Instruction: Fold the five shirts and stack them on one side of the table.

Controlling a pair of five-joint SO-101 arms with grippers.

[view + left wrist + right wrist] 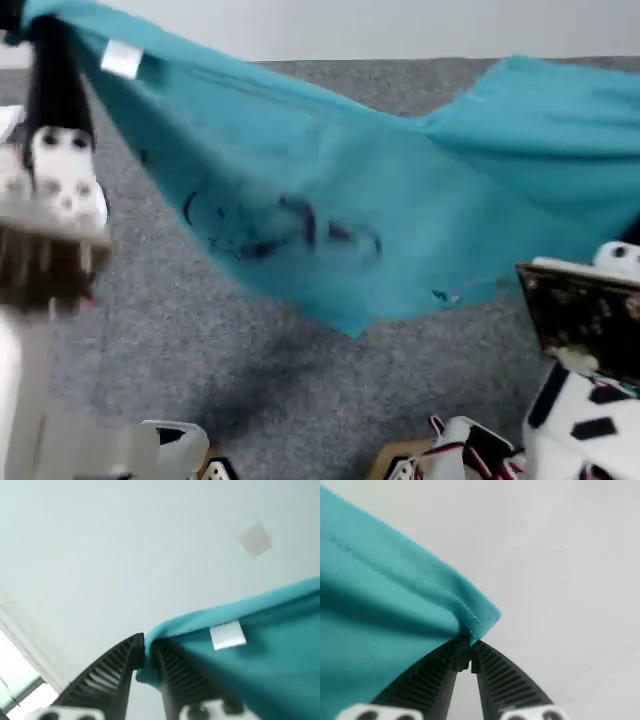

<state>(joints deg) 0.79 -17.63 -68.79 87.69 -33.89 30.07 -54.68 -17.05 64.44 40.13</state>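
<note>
Over grey carpeted table (200, 340), teal T-shirt with dark print (400, 220) held aloft between left gripper (145, 647), clamped on its edge, and right gripper (468, 652), pinched onto stitched corner.

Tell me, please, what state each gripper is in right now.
Left gripper: shut on the teal shirt, beside its white label.
Right gripper: shut on a hemmed corner of the same shirt.
</note>
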